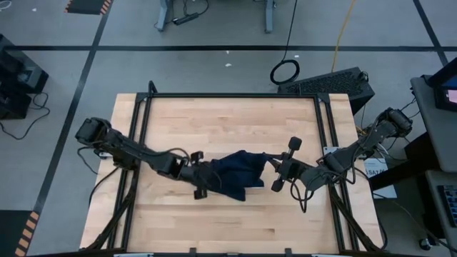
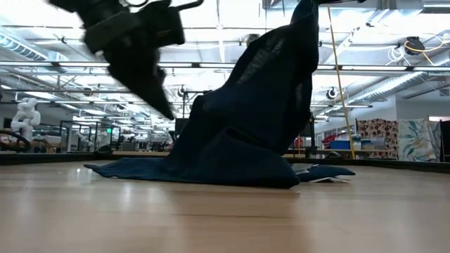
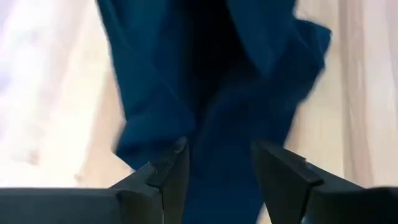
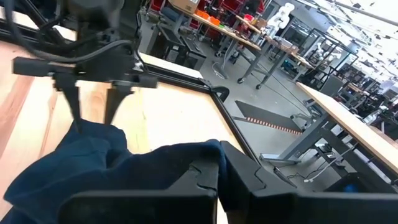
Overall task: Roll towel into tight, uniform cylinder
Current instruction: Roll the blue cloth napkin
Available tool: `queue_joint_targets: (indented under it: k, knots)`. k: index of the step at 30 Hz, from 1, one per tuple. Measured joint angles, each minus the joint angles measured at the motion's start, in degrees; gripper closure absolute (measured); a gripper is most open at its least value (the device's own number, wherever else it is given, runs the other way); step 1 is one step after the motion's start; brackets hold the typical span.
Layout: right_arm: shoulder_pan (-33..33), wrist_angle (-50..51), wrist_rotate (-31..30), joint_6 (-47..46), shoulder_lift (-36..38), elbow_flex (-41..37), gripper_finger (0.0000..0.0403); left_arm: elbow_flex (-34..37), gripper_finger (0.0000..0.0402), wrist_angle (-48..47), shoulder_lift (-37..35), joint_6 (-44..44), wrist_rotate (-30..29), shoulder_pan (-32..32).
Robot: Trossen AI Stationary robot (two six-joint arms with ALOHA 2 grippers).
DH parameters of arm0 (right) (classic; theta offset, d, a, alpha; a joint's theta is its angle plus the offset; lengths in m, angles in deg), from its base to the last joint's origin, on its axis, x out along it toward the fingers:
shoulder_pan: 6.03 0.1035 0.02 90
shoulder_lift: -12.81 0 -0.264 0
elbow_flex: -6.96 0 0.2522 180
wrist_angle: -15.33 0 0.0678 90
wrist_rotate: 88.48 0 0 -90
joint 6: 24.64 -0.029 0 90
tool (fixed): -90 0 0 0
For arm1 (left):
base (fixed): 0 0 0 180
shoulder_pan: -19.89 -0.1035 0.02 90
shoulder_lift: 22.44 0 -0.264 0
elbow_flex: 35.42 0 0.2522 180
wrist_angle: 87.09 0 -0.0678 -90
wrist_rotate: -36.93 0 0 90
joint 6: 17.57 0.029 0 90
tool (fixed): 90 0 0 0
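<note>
Across the wooden counter (image 1: 214, 221) we see the towel (image 1: 235, 173) bunched mid-surface. Our right claw (image 1: 274, 167) pinches one raised edge, lifting it. Our left claw (image 3: 217, 171) hangs parted over the other end, gripping nothing.

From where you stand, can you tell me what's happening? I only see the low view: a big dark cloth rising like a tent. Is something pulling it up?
Observer: Yes. The right gripper is shut on the towel at one end, lifting that part off the table.
Operator: And that dark shape at my upper left?
Observer: That is the left gripper, at the towel's other end. Its wrist view shows the fingers parted, with cloth lying between them but not pinched.
Operator: Is the towel rolled up yet?
Observer: No. From above it is a loose, crumpled heap between the two arms, near the middle of the table, not a cylinder.
</note>
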Motion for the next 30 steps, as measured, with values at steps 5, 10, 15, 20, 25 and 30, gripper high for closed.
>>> queue_joint_targets:
  k: [5, 10, 15, 20, 25, 30]
  knots:
    - [0.00, 0.02, 0.00, 0.00, 0.00, 0.00, 0.0403, 4.58, 0.0224, 3.70, 0.00, -5.34, -5.42, 2.92]
    - [-0.02, 0.02, 1.11, 0.00, 0.00, 0.00, 0.0403, 8.25, 0.0216, 9.45, 0.00, -4.93, -5.83, 2.79]
    - [-0.02, -0.02, 1.60, -0.22, 0.00, 0.00, 0.0403, 12.29, 0.0185, 19.33, 0.03, -3.21, -6.03, 1.30]
    - [-0.02, 0.02, 1.53, -0.22, 0.00, 0.00, 0.0403, 14.86, 0.0156, 24.44, 1.94, -2.82, -6.05, 0.70]
    - [-0.02, 0.17, 1.53, -0.22, 0.00, -0.02, 0.0403, 14.89, 0.0157, 30.69, 5.41, 1.47, -5.89, 0.83]
    - [-0.02, 0.34, 1.51, -0.22, -0.02, -0.02, 0.0403, 14.88, 0.0206, 34.84, 8.55, 5.20, -6.14, 0.81]
